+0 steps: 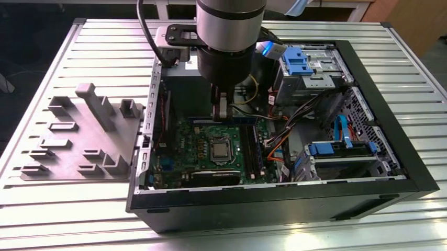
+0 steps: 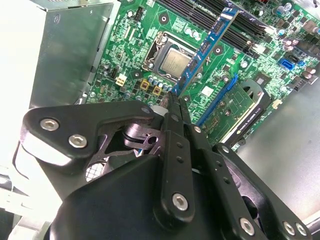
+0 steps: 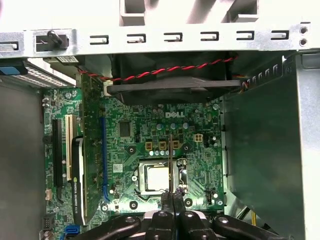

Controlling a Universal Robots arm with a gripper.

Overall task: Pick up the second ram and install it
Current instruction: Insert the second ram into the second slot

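Note:
My gripper [image 1: 221, 112] is inside the open computer case, low over the green motherboard [image 1: 202, 137]. It is shut on the second ram [image 2: 205, 47], a thin blue-edged stick that juts forward from between the fingers [image 2: 176, 150]. In the first wrist view the ram [image 3: 171, 160] appears edge-on as a narrow dark line running from the gripper [image 3: 171, 200] across the processor socket [image 3: 156, 179]. In the exterior view the ram [image 1: 241, 119] lies level just below the fingers, above the board. The long memory slots [image 1: 253, 152] run beside the socket [image 1: 221, 150].
A grey moulded holder tray [image 1: 84, 137] stands on the slatted table at the exterior view's left. Inside the case [image 1: 279, 201] are a rear fan [image 3: 170, 85], an upright expansion card [image 3: 90, 150], loose cables [image 1: 279, 141] and blue drive cages [image 1: 335, 149].

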